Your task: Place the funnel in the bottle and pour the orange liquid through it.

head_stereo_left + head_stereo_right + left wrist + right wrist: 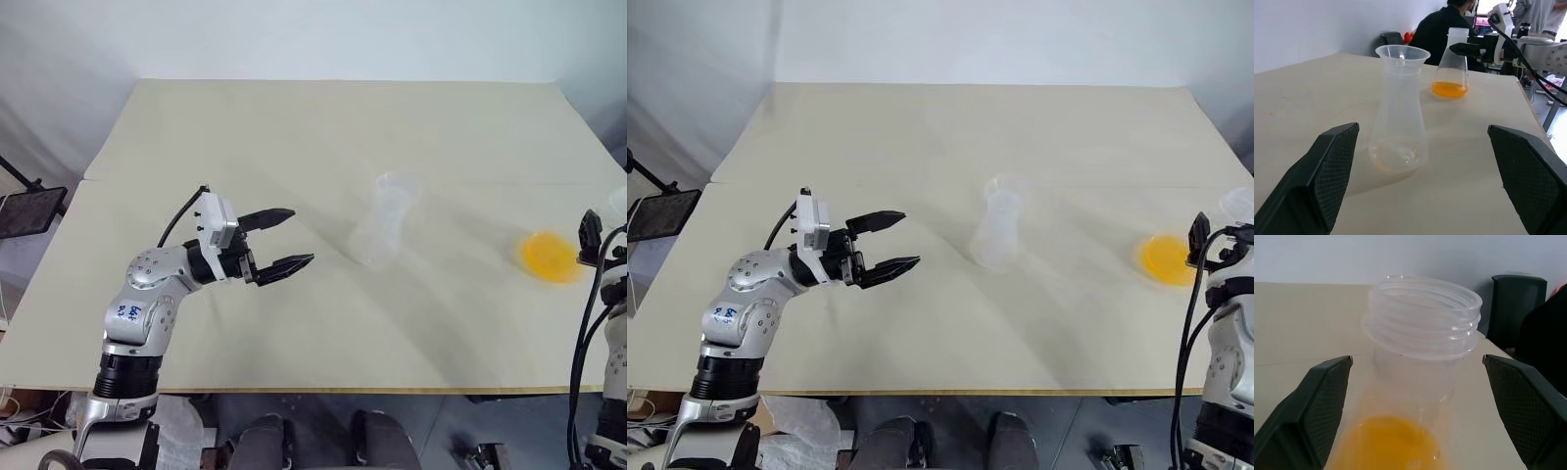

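Observation:
The clear bottle (pixel 380 232) stands mid-table with the clear funnel (pixel 1402 54) seated in its mouth. My left gripper (pixel 302 236) hovers open to the left of the bottle, pointing at it, with nothing between its fingers. The orange liquid (pixel 549 257) lies in the bottom of a clear conical flask (pixel 1450 68) near the table's right edge. My right gripper (pixel 1418 361) is open at that flask, one finger (pixel 1322 401) on each side of its threaded neck (pixel 1422 316), with gaps on both sides.
The beige table (pixel 294 127) runs wide behind and around the bottle. Beyond its right end a person in dark clothes (pixel 1442 29) sits among equipment, and a dark chair (pixel 1518 298) stands close to the table's edge.

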